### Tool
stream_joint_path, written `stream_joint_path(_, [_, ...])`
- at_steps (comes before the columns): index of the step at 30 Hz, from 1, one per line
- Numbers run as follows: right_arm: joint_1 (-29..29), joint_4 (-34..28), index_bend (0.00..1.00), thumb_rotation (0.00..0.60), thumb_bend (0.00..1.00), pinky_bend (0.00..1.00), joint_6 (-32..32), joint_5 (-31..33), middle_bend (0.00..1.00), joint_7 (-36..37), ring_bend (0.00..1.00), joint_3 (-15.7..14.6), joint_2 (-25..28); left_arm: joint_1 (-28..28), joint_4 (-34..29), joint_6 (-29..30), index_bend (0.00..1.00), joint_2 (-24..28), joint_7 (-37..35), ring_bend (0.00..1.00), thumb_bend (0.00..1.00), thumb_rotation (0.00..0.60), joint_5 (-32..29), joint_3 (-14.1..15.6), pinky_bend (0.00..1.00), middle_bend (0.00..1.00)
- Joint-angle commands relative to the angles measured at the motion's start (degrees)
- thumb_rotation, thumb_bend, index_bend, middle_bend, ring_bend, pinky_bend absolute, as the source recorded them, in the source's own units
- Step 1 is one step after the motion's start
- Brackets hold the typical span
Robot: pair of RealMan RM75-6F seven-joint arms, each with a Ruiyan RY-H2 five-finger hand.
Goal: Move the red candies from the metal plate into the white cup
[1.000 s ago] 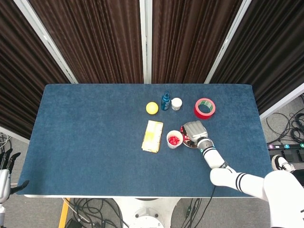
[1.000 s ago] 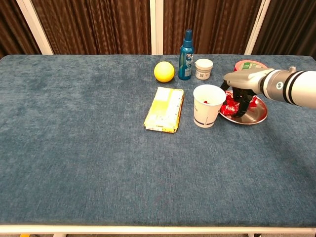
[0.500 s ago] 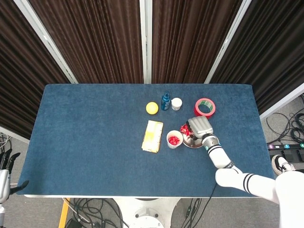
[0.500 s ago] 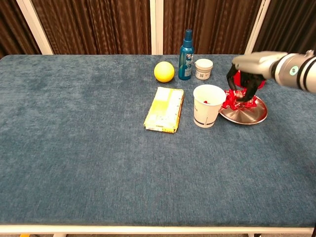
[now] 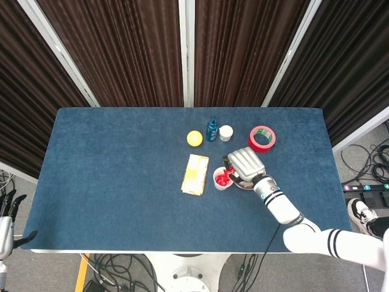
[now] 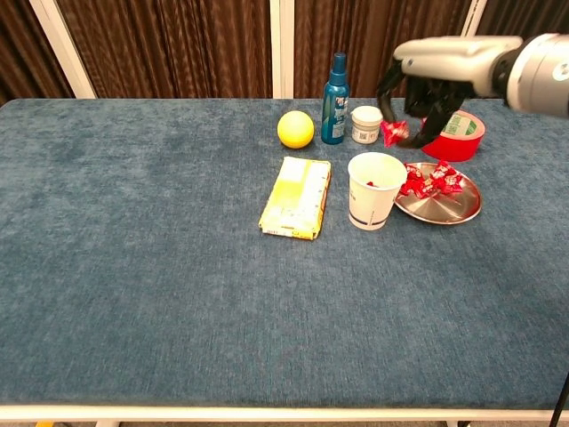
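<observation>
My right hand (image 6: 427, 93) hangs in the air above the white cup (image 6: 374, 189) and pinches one red candy (image 6: 392, 133) in its fingertips. In the head view the right hand (image 5: 244, 165) covers part of the metal plate (image 5: 246, 184) and reaches over the cup (image 5: 222, 178), which has red candies inside. The metal plate (image 6: 444, 206) lies just right of the cup and still holds several red candies (image 6: 431, 181). My left hand (image 5: 7, 214) hangs off the table's left front corner, fingers apart, holding nothing.
A yellow packet (image 6: 296, 197) lies left of the cup. Behind it stand a yellow ball (image 6: 295, 129), a blue spray bottle (image 6: 335, 87) and a small white jar (image 6: 366, 124). A red tape roll (image 6: 460, 134) lies behind the plate.
My right hand has risen from the plate with a red candy and moved left, until it is over the cup. The left hand has not moved.
</observation>
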Motion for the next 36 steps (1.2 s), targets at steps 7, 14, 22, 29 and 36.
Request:
stream_joint_path(7, [1.44, 2.55, 0.41, 0.6, 0.22, 1.0, -0.85, 0.64, 0.96, -2.29, 0.92, -1.07, -3.28, 0.09, 0.59, -0.32, 0.22, -0.27, -0.52, 0.09, 0.0, 0.6, -0.35, 0.04, 0.16, 0.17])
stream_joint_path(14, [-0.93, 1.37, 0.34, 0.6, 0.22, 1.0, 2.89, 0.61, 0.96, -0.73, 0.92, -0.32, -0.01, 0.05, 1.12, -0.34, 0.22, -0.38, -1.03, 0.09, 0.0, 0.6, -0.4, -0.11, 0.16, 0.17])
stream_joint_path(22, [-1.84, 8.41, 0.42, 0.6, 0.14, 1.0, 0.79, 7.12, 0.96, -4.2, 0.92, -2.67, -0.6, -0.13, 1.15, -0.34, 0.22, -0.66, -0.9, 0.09, 0.0, 0.6, 0.11, -0.01, 0.16, 0.17])
stream_joint_path(29, [-0.9, 17.47, 0.43, 0.6, 0.19, 1.0, -3.17, 10.04, 0.96, -6.09, 0.92, -4.34, -6.64, 0.02, 0.61, -0.4, 0.22, -0.4, -0.43, 0.09, 0.0, 0.6, -0.24, 0.03, 0.16, 0.17])
stream_joint_path(36, [-0.01, 23.71, 0.43, 0.6, 0.19, 1.0, -4.06, 10.08, 0.95, -8.26, 0.92, -4.8, -11.96, -0.14, 0.23, -0.6, 0.22, -0.13, 0.01, 0.09, 0.0, 0.6, -0.42, -0.12, 0.16, 0.17])
